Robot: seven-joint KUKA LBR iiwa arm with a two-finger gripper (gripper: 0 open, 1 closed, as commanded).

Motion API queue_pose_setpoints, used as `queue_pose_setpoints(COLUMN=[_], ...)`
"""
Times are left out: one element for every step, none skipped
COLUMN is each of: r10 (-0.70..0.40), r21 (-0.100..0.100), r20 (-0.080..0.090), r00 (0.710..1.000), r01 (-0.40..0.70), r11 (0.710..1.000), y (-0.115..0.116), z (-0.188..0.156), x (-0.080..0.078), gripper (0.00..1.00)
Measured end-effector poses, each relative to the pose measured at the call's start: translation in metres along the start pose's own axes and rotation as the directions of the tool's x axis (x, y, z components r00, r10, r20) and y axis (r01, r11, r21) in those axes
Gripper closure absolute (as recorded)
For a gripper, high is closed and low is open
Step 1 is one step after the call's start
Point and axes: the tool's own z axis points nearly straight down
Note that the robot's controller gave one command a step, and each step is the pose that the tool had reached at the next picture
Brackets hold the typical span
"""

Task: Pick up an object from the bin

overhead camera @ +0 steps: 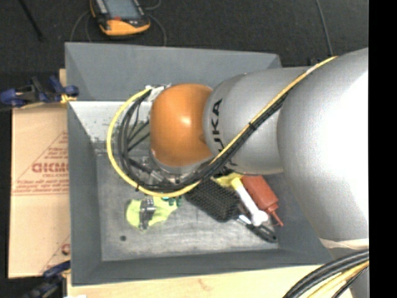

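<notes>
My gripper [147, 212] comes down from under the orange cover into the front left part of the bin. It sits right on a soft yellow-green thing [160, 210] with a bit of darker green at its right end, lying on the bin floor. The gripper's metal tip covers the middle of that thing, and whether it has hold of it cannot be made out. Just to the right lies a black mesh-like object [214, 202].
Right of the black object lie a white pen-like stick [250, 206], a red tool [263, 193] and a yellow piece [229, 180], partly under the arm. The arm and its cables hide the bin's middle and back. Bare floor shows along the front left.
</notes>
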Motion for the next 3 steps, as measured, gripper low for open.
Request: queue_pose_setpoints(r10=[0.004, -0.33, -0.329], r21=[-0.002, 0.002, 0.002], r20=[0.008, 0.007, 0.007], r00=[1.0, 0.944, 0.944], r01=[-0.004, 0.33, 0.329], r11=[1.0, 0.944, 0.944], y=[-0.001, -0.042, -0.042], z=[-0.004, 0.058, 0.058], x=[-0.002, -0.018, -0.018], gripper=[0.0, 1.0, 1.0])
